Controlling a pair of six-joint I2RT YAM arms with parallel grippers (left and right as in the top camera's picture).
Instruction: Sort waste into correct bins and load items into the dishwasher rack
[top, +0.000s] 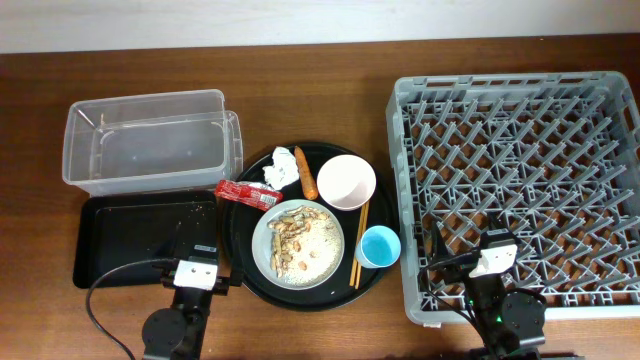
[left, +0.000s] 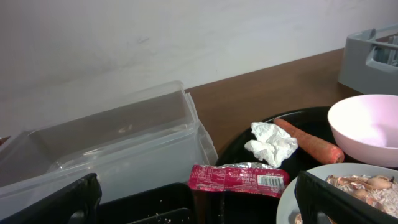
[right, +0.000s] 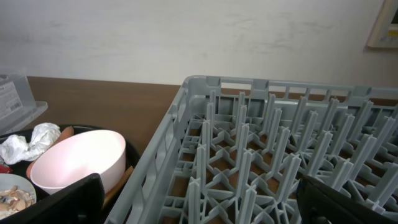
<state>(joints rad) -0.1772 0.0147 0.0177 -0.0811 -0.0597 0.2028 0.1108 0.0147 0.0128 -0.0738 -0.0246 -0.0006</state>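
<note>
my left tool (left: 198, 194) and right tool (right: 199, 194) gape empty; the red foil wrapper (left: 239, 179), seemingly lying flat, could slip my pinch.

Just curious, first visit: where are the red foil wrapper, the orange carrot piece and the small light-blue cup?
red foil wrapper (left: 239, 179), left wrist view, its flat middle.
orange carrot piece (left: 310, 142), left wrist view, mid-length.
small light-blue cup (top: 379, 246), overhead view, its inner floor.

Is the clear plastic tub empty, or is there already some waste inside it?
Empty. The overhead view shows only the bare bottom of the clear tub; the red wrapper and tissue lie outside it.
</note>
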